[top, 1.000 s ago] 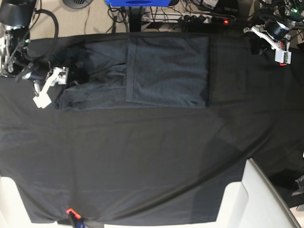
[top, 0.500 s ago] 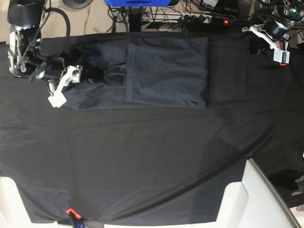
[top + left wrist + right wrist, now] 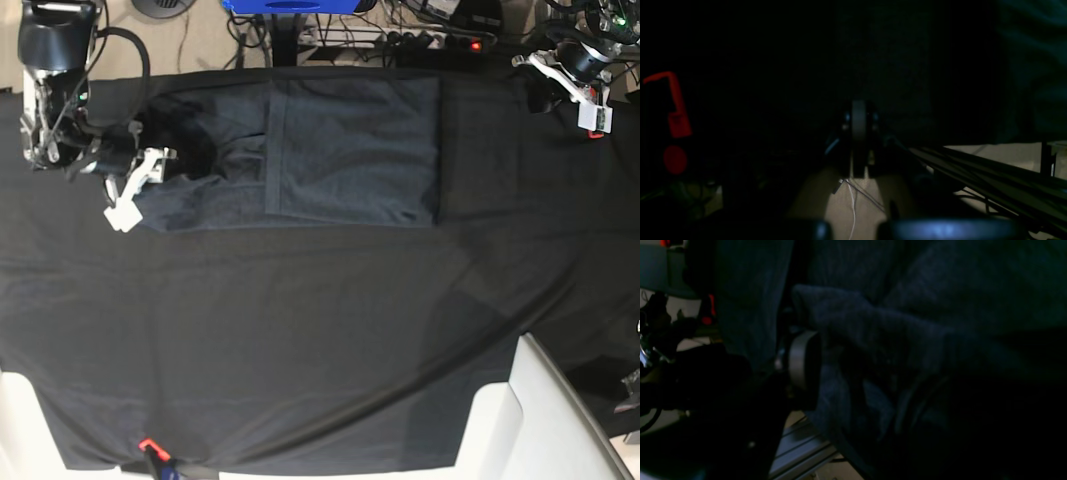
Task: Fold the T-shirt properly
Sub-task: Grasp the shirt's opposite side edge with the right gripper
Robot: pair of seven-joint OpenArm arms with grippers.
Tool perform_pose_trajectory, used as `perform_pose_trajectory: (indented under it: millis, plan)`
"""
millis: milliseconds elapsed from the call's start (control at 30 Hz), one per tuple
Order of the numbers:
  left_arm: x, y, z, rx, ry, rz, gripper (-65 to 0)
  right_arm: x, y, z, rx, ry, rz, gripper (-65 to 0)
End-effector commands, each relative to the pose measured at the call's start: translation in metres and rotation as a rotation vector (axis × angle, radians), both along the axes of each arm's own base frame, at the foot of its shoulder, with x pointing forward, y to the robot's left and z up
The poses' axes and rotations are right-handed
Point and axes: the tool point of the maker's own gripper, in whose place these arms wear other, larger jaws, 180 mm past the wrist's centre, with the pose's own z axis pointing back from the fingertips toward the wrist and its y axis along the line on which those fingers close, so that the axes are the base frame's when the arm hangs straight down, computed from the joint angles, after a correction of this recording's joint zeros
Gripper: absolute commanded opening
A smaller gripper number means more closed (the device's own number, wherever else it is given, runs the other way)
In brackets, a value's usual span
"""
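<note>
The right end effector (image 3: 165,165) sits at the left end of the T-shirt (image 3: 340,150) in the base view, its fingers closing on a bunched fold of the fabric. The right wrist view confirms this: a grey rounded finger pad (image 3: 801,361) presses against dark heathered knit that gathers and drapes over it, with more of the shirt (image 3: 907,323) filling most of that view. A white tab hangs from the arm just below the spot being gripped.

The left end effector (image 3: 548,88) rests at the far right corner of the surface (image 3: 320,340), well apart from the shirt. In the left wrist view its fingers (image 3: 858,133) stand pressed together in the middle of a very dark frame, with nothing between them.

The T-shirt lies along the far edge of the surface, which is covered by a blacker, smoother cloth. Its right portion forms a neat rectangular panel folded flat, with a straight vertical edge near the middle. The left portion is rumpled and drawn toward the right end effector.

A white chair-like shape (image 3: 530,420) shows at the near right corner.
</note>
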Motion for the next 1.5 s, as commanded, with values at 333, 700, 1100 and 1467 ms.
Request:
perform_pose_trajectory:
  millis: [333,700,1100,1467]
  plan:
    - [0.006,0.008,0.012,0.020,-0.036,-0.012,-65.0,-0.015,-0.008,-0.010,-0.051,0.063,0.043,-35.9]
    - [0.007,0.008,0.012,0.019,-0.038,-0.011,-65.0,-0.019,-0.007,-0.016,-0.040,0.095,0.036,-56.4]
    - [0.006,0.012,0.014,0.033,-0.033,-0.021,-65.0,-0.006,-0.010,-0.007,-0.067,0.086,-0.002,-64.4]
    - [-0.044,0.070,-0.007,0.247,0.180,0.009,-65.0,0.003,0.021,0.038,-0.096,0.040,0.114,-64.4]
